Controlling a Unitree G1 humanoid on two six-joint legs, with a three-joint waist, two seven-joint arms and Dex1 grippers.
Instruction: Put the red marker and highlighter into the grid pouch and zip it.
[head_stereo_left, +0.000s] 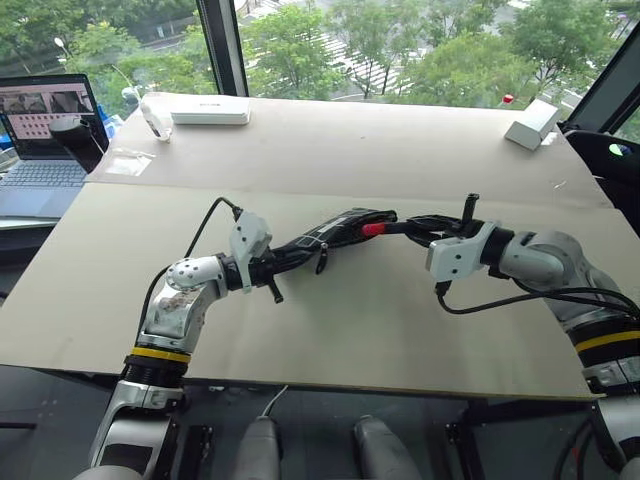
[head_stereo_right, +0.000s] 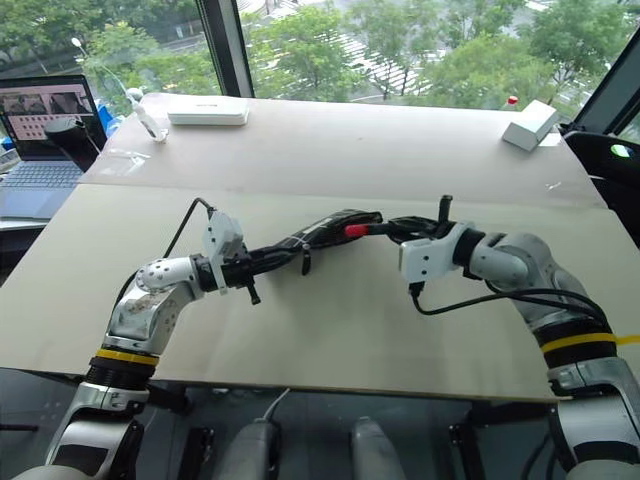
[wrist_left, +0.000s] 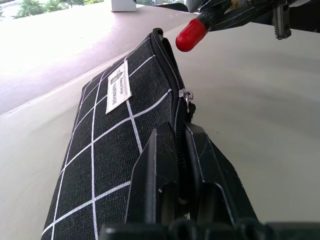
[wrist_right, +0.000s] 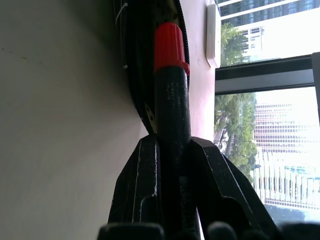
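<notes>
The left gripper is clenched on the zipper edge of the grid pouch, holding it lifted off the surface with its open end turned toward the other arm. The right gripper is grasping the red marker by its black barrel, red cap leading, and the cap sits right at the pouch mouth, just beside the zipper track. The step in hand looks like feeding the marker in; to do it well the cap should line up with the gap between the two zipper sides rather than the fabric lip, and the barrel should run along the pouch's length so it slides in instead of pushing the pouch away. The left grip needs to keep the mouth spread and steady; a pinch on one side alone may let the opening sag shut. I cannot pick out the highlighter in these views. Room is generous: the surface around both arms is bare, the white box and the small white block lie well apart at the far edge, and the laptop stands off to the left.
</notes>
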